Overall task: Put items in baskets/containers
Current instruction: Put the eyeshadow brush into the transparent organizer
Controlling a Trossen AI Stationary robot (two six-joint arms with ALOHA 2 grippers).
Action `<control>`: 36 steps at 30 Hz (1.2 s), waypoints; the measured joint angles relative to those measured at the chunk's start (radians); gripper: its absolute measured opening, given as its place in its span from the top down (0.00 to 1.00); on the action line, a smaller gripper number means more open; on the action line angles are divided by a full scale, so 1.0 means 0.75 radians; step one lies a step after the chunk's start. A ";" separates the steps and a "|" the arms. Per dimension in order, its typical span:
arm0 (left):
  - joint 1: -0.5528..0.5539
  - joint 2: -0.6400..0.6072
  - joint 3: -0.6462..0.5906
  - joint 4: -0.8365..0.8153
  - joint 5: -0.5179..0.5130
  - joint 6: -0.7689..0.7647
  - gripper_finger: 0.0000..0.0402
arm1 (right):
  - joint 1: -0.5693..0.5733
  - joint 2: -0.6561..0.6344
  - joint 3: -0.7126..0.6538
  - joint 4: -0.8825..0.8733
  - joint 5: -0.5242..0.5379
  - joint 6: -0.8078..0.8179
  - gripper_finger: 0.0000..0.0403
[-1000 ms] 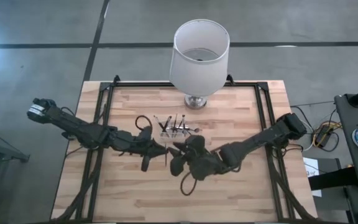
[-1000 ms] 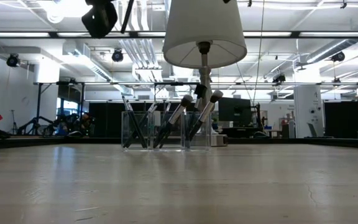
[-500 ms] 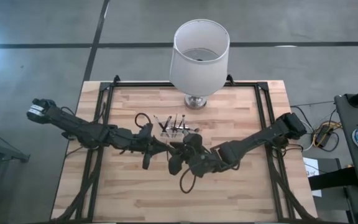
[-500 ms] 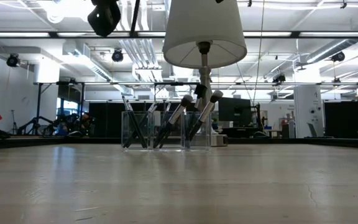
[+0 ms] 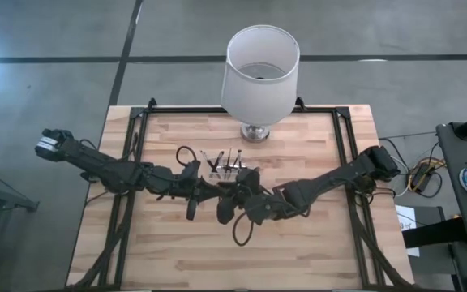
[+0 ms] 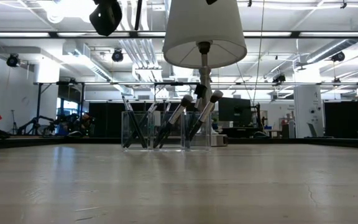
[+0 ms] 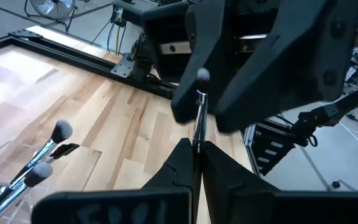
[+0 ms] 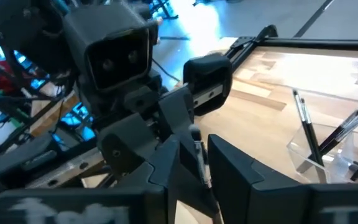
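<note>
Reaching in from the left edge of the high view, the left arm ends mid-tabletop [image 5: 169, 251], where its left pincer [image 5: 210, 193] meets the right pincer [image 5: 232, 195] tip to tip just in front of the holder [image 5: 230, 169]. From above, the two dark heads merge and nothing between them can be made out. The left wrist view settles it: the left pincer [image 7: 195, 163] is clamped on a brush [image 7: 199, 112] standing upright from its tips, pale end uppermost, with the bulk of the right arm close behind. In the right wrist view, the right pincer [image 8: 197, 163] has its fingers [image 8: 169, 163] apart on either side of that same brush [image 8: 197, 152]; whether they touch it I cannot tell. The low view shows neither pincer, only the clear holder [image 6: 166, 129] standing on the wood with several brushes [image 6: 180, 113] leaning inside it, heads up. Behind the holder stands a lamp [image 5: 259, 73], white shade on a metal base, near the far edge. The right arm comes in from the right side.
</note>
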 joint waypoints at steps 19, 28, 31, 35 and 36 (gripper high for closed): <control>0.016 0.000 0.000 -0.002 0.003 -0.003 0.97 | -0.004 0.004 0.000 -0.024 -0.017 -0.017 0.89; 0.035 0.000 0.000 -0.002 0.007 -0.003 0.97 | -0.005 0.015 -0.001 -0.029 -0.023 -0.017 0.89; 0.037 0.001 0.000 -0.006 0.003 -0.003 0.97 | -0.004 0.018 0.000 -0.030 0.019 -0.019 0.89; 0.045 0.001 0.000 -0.007 0.001 -0.002 0.97 | -0.005 0.018 0.000 -0.031 0.013 -0.015 0.89; 0.049 0.001 0.000 -0.008 0.000 -0.002 0.97 | -0.005 0.018 0.000 -0.033 0.016 -0.015 0.89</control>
